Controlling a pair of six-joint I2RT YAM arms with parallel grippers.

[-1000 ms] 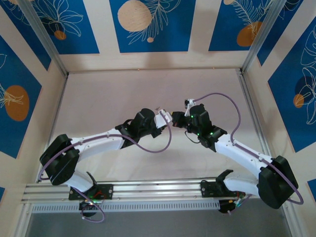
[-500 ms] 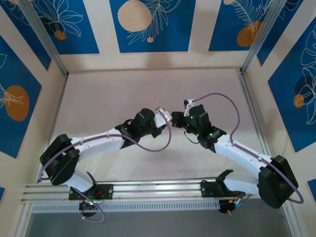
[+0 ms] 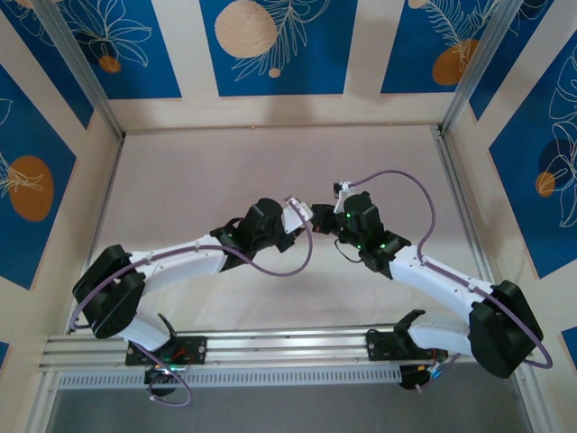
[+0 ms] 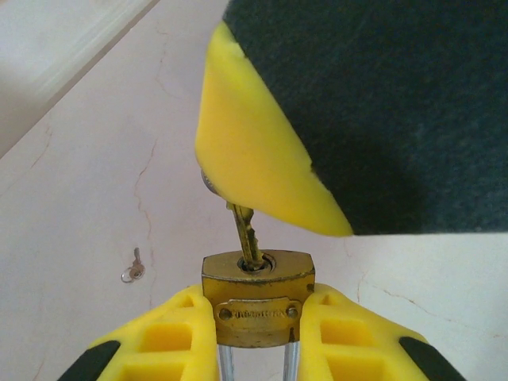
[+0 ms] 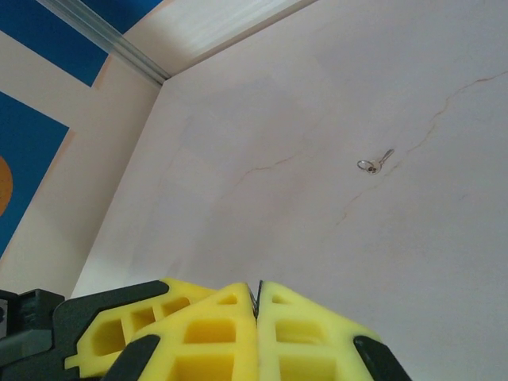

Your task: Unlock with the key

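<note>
Progress: the key is inserted, a turn is not confirmed. My left hand is clamped on the brass padlock, one yellow finger on each side of the body, with the keyhole face turned toward the other arm. The key has its blade tip in the keyhole and leans a bit to the left rather than sitting square to the lock face. Its head is buried in my right hand, whose fingers are pressed together with no gap I can see (its own wrist view hides the key, so I read the grip from the left wrist view, where a right finger covers the head). From above, both hands meet mid-desk.

Left to do, in my judgement: seat the blade fully, twist, and pull the shackle free. I can't tell whether the shackle is released; I see two silver legs below the body and nothing more.

Counts:
- one padlock
- one key in the lock
- one spare small key on a ring, lying loose on the desk, well apart from the lock
- two hands, both busy
</note>
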